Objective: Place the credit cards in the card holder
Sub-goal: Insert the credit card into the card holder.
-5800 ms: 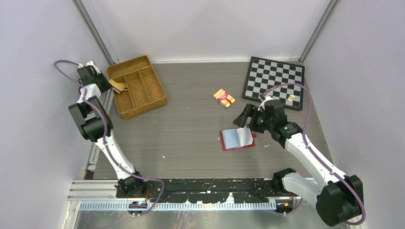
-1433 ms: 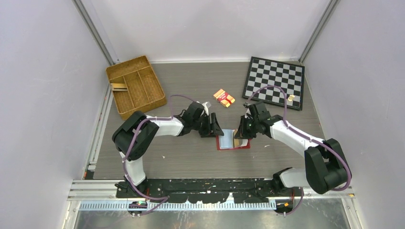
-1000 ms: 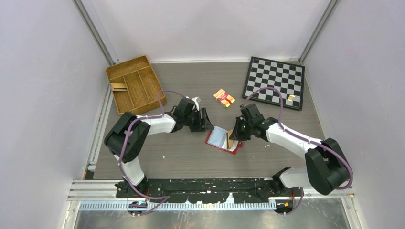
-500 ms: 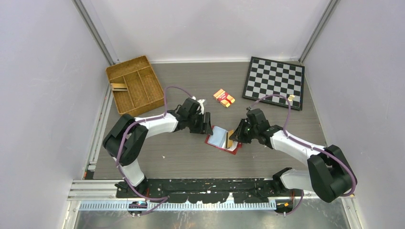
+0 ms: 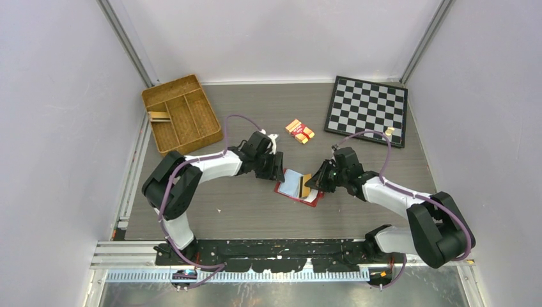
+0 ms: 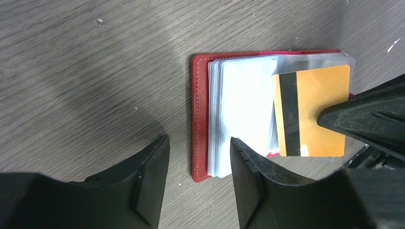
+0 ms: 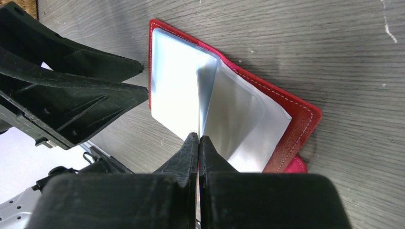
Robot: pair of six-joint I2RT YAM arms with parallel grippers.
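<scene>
The dark-red card holder point(image 5: 293, 184) lies open on the table, its clear sleeves point(image 6: 243, 109) facing up. My right gripper point(image 5: 311, 182) is shut on an orange credit card point(image 6: 317, 109) with a dark stripe and holds it over the holder's right half. In the right wrist view the shut fingertips point(image 7: 198, 139) sit at a raised sleeve, and the card shows only edge-on. My left gripper point(image 6: 198, 181) stands open at the holder's left edge, with that edge's near corner between its fingers.
A wicker divided tray point(image 5: 182, 116) sits at the back left with a tan flat piece point(image 5: 158, 116) in it. An orange-and-red banded pack point(image 5: 300, 131) lies behind the holder. A chessboard point(image 5: 366, 110) is at the back right.
The left arm came over from the wicker tray, and the card holder slid left and turned. Over the last second the left jaws narrowed a little, while the right gripper kept the card.
</scene>
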